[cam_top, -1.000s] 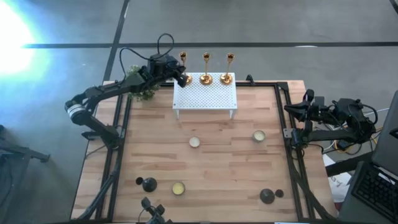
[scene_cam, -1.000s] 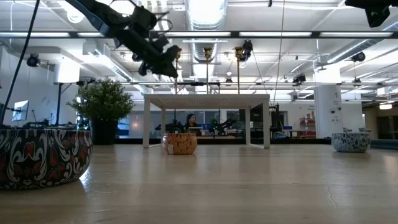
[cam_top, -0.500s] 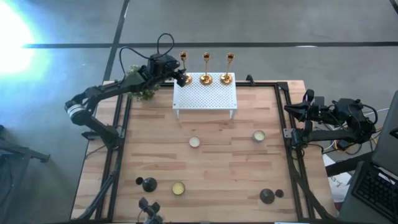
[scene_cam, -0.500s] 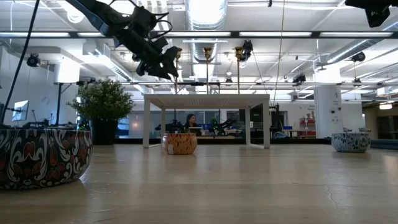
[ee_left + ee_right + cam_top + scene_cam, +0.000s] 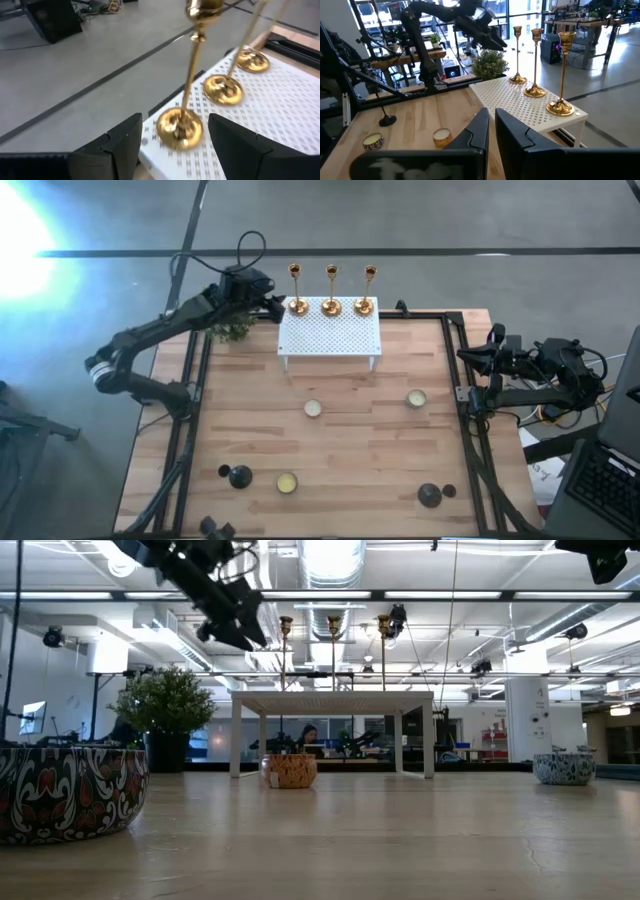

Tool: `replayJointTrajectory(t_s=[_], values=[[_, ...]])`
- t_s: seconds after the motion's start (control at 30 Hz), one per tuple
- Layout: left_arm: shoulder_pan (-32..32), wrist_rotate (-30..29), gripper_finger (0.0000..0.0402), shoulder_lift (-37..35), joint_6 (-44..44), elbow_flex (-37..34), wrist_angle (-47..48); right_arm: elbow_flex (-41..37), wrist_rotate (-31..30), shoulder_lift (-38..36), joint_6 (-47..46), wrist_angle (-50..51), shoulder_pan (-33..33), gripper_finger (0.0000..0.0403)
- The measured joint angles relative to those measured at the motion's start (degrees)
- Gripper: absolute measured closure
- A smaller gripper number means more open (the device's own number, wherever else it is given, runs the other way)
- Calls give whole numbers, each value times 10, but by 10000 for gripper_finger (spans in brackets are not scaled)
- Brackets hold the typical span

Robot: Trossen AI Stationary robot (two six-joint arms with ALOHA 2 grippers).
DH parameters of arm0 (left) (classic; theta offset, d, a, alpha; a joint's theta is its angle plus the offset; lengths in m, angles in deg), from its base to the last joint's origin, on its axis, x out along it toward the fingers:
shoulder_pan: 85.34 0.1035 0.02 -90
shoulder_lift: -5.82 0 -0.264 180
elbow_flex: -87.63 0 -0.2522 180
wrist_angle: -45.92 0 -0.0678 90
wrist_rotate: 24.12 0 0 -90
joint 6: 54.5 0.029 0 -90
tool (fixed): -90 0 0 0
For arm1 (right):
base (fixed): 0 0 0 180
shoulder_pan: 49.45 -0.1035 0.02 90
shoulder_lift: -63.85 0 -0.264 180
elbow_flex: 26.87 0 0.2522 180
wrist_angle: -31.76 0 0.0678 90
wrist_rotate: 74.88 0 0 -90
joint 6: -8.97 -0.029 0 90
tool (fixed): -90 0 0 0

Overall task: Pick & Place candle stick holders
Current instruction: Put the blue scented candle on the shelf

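Three gold candle stick holders (image 5: 331,290) stand on their round bases in a row along the far edge of a white perforated rack (image 5: 330,335). My left gripper (image 5: 277,306) hovers open just left of the leftmost holder (image 5: 181,125), whose base sits ahead of the spread fingers without touching them. Two black dome-based holders (image 5: 240,476) (image 5: 430,496) stand near the table's near edge. My right gripper (image 5: 470,358) waits shut at the right edge, holding nothing.
Three low candle tins (image 5: 313,408) (image 5: 416,397) (image 5: 287,483) sit on the wooden table between the rack and the black holders. A small green plant (image 5: 232,330) stands at the far left corner, under my left arm.
My left gripper has opened and let go of the leftmost gold holder, then drawn back toward the table's left edge and risen. The holder stays upright on the rack.
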Motion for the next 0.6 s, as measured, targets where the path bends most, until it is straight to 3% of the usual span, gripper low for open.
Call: replayJointTrajectory(t_s=[0.3, 0.6], values=[[-3, 72, 170, -142, 16, 0, 133, 0, 0, 0, 0, 0, 0, 376], [-40, 245, 170, -247, 15, -4, 232, -1, 6, 6, -34, -4, 0, 376]])
